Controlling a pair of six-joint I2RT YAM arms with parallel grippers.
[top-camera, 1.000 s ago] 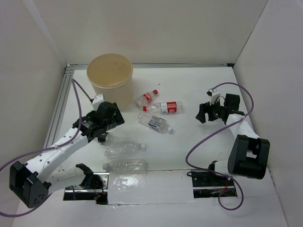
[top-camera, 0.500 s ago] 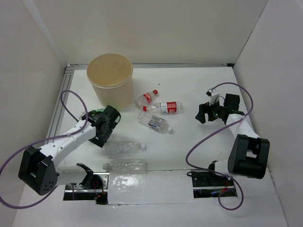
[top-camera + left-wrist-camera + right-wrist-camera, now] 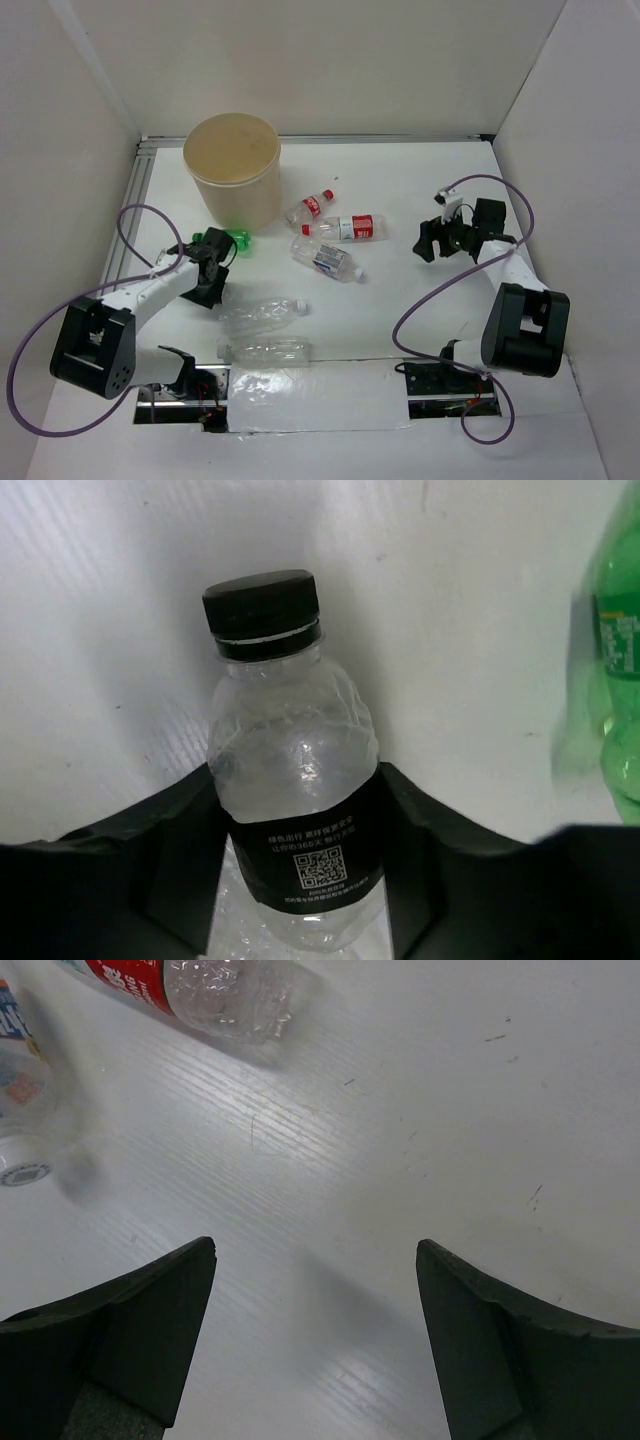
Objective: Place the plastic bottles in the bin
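Clear black-capped bottle point(image 3: 290, 720) sits clamped cap-forward in my left gripper point(image 3: 297, 785); the bin point(image 3: 250, 205) stands just beyond, upper left; my right gripper point(image 3: 315, 1252) gapes empty

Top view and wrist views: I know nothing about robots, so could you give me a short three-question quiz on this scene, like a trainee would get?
1. True or false: the right gripper is holding a bottle.
2. Pick one: the clear bottle between the fingers of the left gripper has a cap that is A) red, B) black, C) white.
3. Fill in: the one coloured bottle, lying on the table close to the bin, is ___.

Key
1. False. Its fingers are spread wide, with only bare table between them.
2. B.
3. Green.
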